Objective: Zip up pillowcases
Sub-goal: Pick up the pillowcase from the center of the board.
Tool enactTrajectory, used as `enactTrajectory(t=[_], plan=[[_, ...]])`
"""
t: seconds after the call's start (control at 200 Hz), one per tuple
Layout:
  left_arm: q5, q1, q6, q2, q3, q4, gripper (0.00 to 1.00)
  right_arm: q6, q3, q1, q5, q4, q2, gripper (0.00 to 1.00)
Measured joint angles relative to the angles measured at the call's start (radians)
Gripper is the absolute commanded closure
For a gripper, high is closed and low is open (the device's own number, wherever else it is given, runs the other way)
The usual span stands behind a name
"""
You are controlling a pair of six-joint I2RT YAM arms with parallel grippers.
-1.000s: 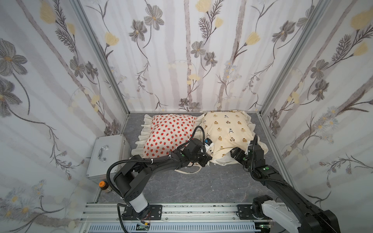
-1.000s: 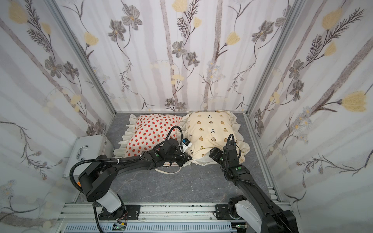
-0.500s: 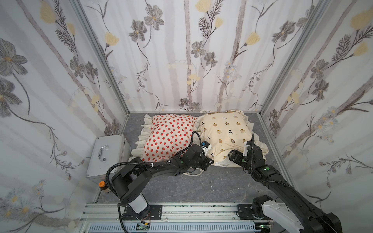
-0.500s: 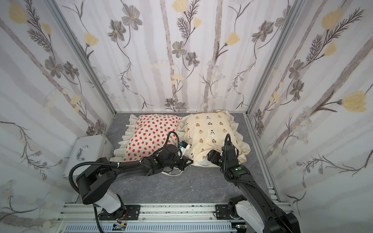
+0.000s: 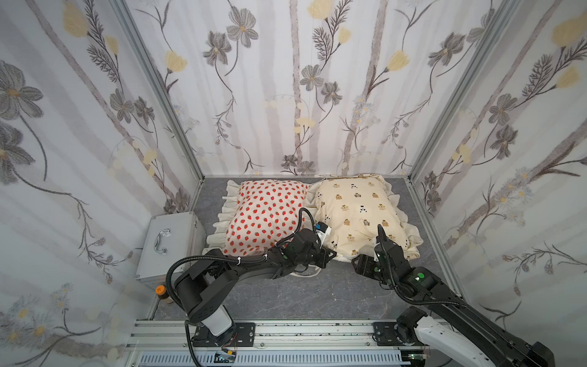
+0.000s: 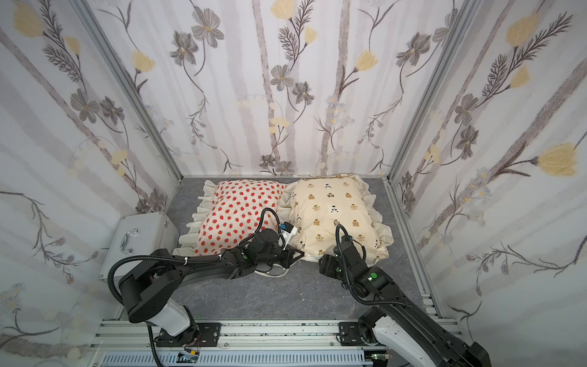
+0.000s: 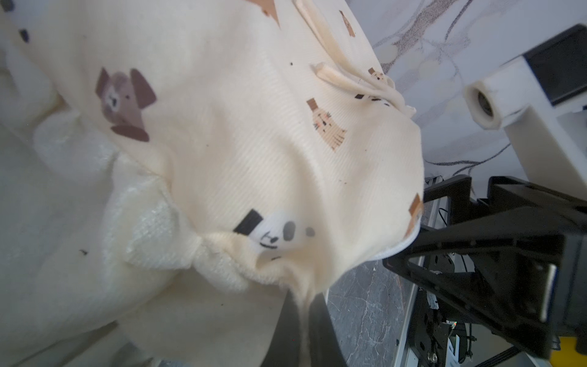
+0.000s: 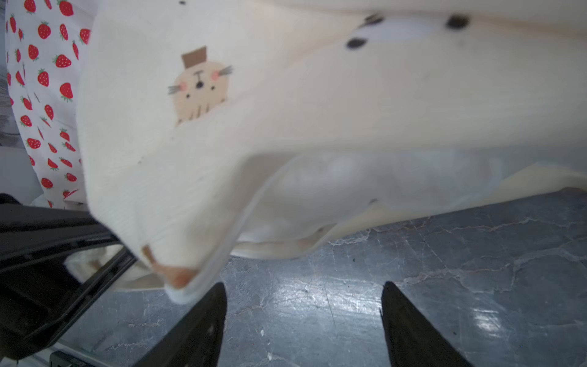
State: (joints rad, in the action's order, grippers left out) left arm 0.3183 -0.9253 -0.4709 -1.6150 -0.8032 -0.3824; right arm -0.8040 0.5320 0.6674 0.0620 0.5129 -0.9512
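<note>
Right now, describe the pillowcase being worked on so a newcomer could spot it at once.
On the grey tabletop, two ruffled pillowcases lie by the flowered back wall. The one on the robot's right, pinched in the jaws of the left gripper, is the bear-print pillowcase: cream with brown animals, while the strawberry pillowcase beside it is white with red berries.

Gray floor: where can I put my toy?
Biggest bare patch: gray floor in front of the strawberry pillowcase and bear pillowcase, up to the metal rail. A thin strip lies between the strawberry pillowcase and the silver case. Crowded: the bear pillowcase's front edge, where the left gripper and right gripper are.
</note>
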Motion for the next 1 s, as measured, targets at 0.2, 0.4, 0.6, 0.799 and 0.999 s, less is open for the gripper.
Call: enactTrajectory(t=[0.2, 0.4, 0.6, 0.799, 0.999], plan=[[0.019, -0.005, 0.001, -0.002, 0.000, -0.010, 1.00, -0.079, 0.034, 0.155, 0.043, -0.004, -0.050, 0.38], [0.031, -0.012, 0.021, -0.002, 0.000, -0.014, 1.00, -0.128, 0.062, 0.215, 0.042, -0.101, -0.148, 0.49], [0.035, -0.014, 0.031, 0.005, 0.000, -0.012, 1.00, -0.153, 0.089, 0.222, 0.043, -0.145, -0.195, 0.58], [0.037, -0.016, 0.050, 0.012, 0.000, -0.010, 1.00, -0.171, 0.089, 0.222, 0.062, -0.149, -0.219, 0.67], [0.037, -0.020, 0.060, 0.014, 0.000, -0.010, 1.00, -0.176, 0.094, 0.220, 0.094, -0.149, -0.227, 0.68]])
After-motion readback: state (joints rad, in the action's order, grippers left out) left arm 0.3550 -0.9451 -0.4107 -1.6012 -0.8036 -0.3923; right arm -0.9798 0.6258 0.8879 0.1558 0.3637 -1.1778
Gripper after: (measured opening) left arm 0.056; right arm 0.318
